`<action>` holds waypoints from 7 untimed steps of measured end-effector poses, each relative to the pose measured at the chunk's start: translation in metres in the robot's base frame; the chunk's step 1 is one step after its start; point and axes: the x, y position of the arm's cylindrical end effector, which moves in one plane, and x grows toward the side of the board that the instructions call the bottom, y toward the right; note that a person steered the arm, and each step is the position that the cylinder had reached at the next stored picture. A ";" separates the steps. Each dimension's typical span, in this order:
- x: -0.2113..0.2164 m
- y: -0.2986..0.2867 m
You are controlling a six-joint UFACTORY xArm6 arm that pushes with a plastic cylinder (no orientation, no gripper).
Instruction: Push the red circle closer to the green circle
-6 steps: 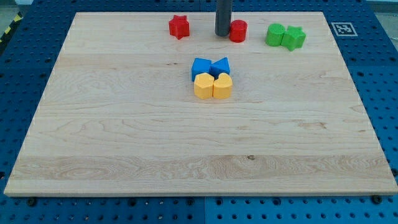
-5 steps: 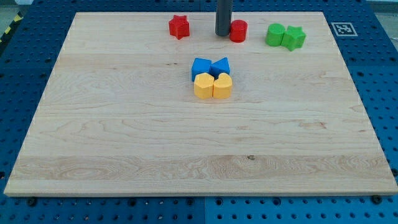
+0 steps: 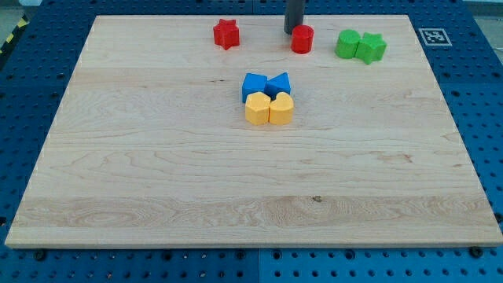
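The red circle sits near the view's top, right of centre. The green circle lies further to the view's right, touching a green star. A gap of bare wood separates the red circle from the green circle. My tip is just above and slightly left of the red circle, close to its upper edge; the rod rises out of the view's top.
A red star lies left of the rod. Two blue blocks and two yellow blocks cluster at the board's centre. A fiducial tag marks the board's top right corner.
My tip has moved from the red circle's left side up and to the right, now behind its upper edge. The red circle has barely shifted.
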 end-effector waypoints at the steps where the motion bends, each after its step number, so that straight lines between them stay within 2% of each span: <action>1: 0.022 0.001; 3: 0.037 0.005; 4: 0.037 -0.023; 5: 0.051 -0.020; 7: 0.089 0.031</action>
